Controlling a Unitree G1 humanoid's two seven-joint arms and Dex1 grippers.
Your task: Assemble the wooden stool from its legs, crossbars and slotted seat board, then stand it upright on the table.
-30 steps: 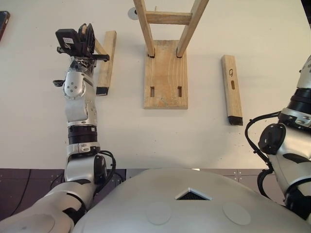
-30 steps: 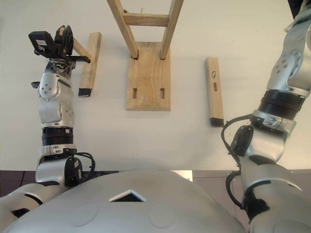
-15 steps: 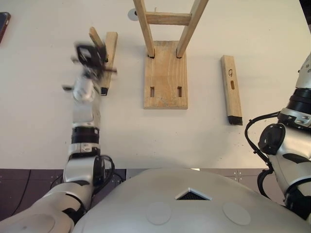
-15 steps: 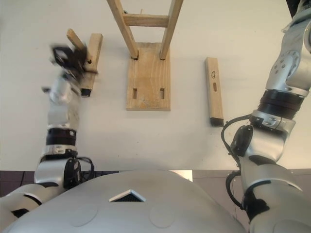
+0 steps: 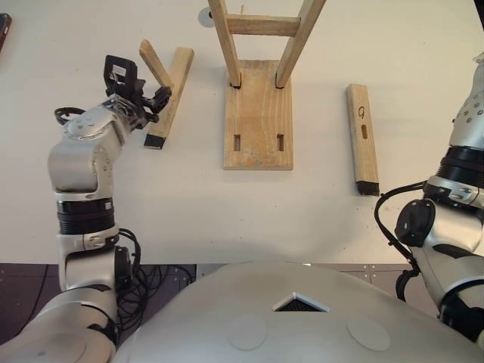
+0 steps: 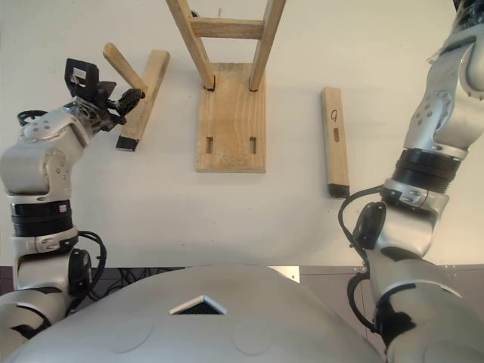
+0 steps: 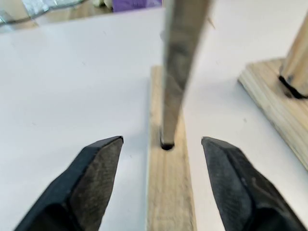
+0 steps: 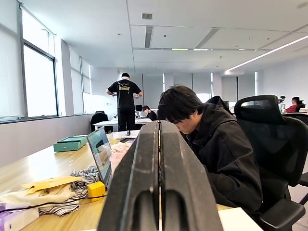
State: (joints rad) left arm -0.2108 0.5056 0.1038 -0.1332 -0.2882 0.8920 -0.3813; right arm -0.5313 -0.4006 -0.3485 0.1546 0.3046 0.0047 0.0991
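The slotted seat board point(image 5: 258, 144) lies flat at the table's centre, with two legs point(image 5: 225, 41) joined by a crossbar point(image 5: 262, 27) standing in its far slots. To its left lies a third leg point(image 5: 169, 91) with a short crossbar point(image 5: 153, 62) stuck in it. My left gripper point(image 5: 153, 99) is open right beside that leg. In the left wrist view its fingers point(image 7: 94, 178) straddle the leg point(image 7: 169, 202) below the inserted crossbar point(image 7: 182, 57) without touching it. A fourth, loose leg point(image 5: 362, 138) lies to the right. My right gripper point(image 8: 160, 178) is shut, raised and holding nothing.
A small round mark point(image 5: 206, 17) sits on the white table behind the standing legs. A dark object point(image 5: 3, 23) lies at the far left edge. The table's near edge point(image 5: 227, 261) runs just ahead of my body. An office with people appears behind the right gripper.
My left arm pulled back and its elbow swung outward, bringing the gripper down to the leg's side. The left leg with its crossbar has turned slightly. The right arm shifted a little.
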